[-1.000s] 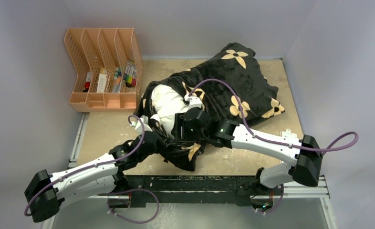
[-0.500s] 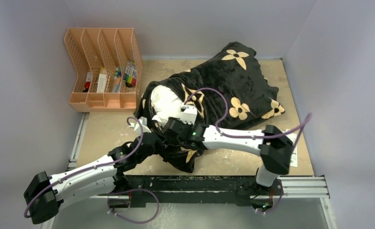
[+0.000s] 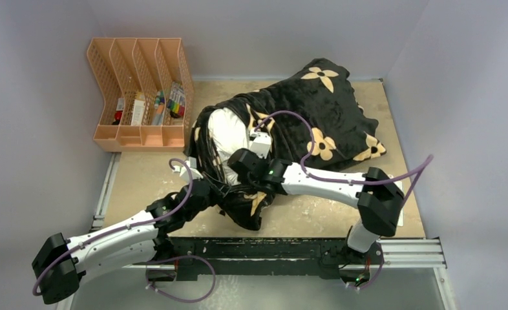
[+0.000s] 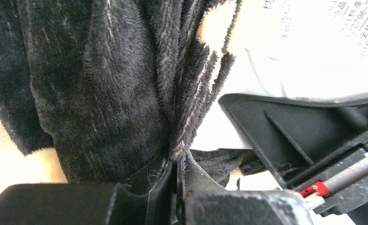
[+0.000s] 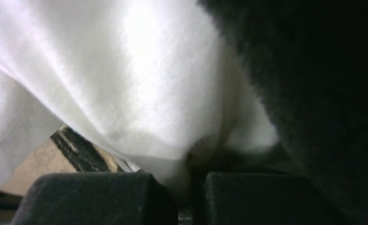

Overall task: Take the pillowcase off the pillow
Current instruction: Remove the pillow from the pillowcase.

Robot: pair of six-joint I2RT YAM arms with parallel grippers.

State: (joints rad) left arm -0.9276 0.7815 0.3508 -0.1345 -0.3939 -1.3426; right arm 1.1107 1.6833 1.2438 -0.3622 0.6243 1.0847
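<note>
Right now the pillowcase, a thick black plush cover printed with tan flowers, lies crumpled on the tabletop from the centre out toward 1 o'clock. Its open mouth faces 8 o'clock, and there the pillow, white, puffy and wrinkled, bulges out. The left claw is pinched tight on the furry hem of the pillowcase at the mouth's 6 o'clock side. In its wrist view the long pile is squeezed between the closed fingers. The right claw sits just beside it, clamped narrowly on a fold of smooth white pillow cloth. A printed tag shows on the pillow. A peach lattice organizer stands at 10 o'clock.
</note>
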